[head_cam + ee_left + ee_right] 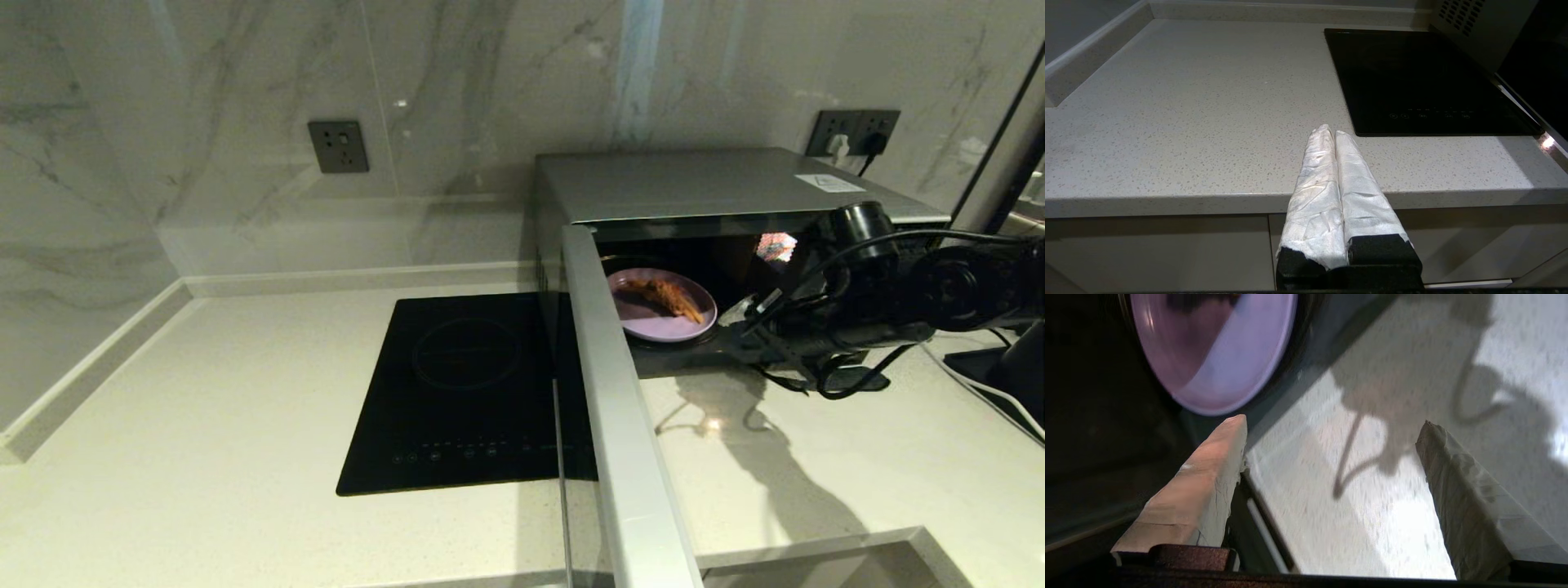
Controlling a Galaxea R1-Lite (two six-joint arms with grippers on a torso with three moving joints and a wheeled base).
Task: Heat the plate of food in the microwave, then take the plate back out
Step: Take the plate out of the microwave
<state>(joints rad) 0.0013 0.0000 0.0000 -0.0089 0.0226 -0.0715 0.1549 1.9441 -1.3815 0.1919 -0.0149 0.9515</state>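
The silver microwave (702,184) stands at the back right of the counter with its door (620,425) swung wide open toward me. Inside sits the lavender plate of food (663,306), a brown fried piece on it; the right wrist view shows the plate (1216,351) just beyond the fingertips. My right gripper (1333,422) hovers open at the microwave's front right corner, a short way from the plate, holding nothing. The right arm (898,294) reaches in from the right. My left gripper (1333,132) is shut and empty, low at the counter's front edge.
A flat black induction cooktop (473,392) lies left of the microwave; the open door overhangs its right edge. Wall sockets (338,146) sit on the marble backsplash, one behind the microwave with a plug (872,143). Cables trail under the right arm. Bare speckled counter (204,425) spreads left.
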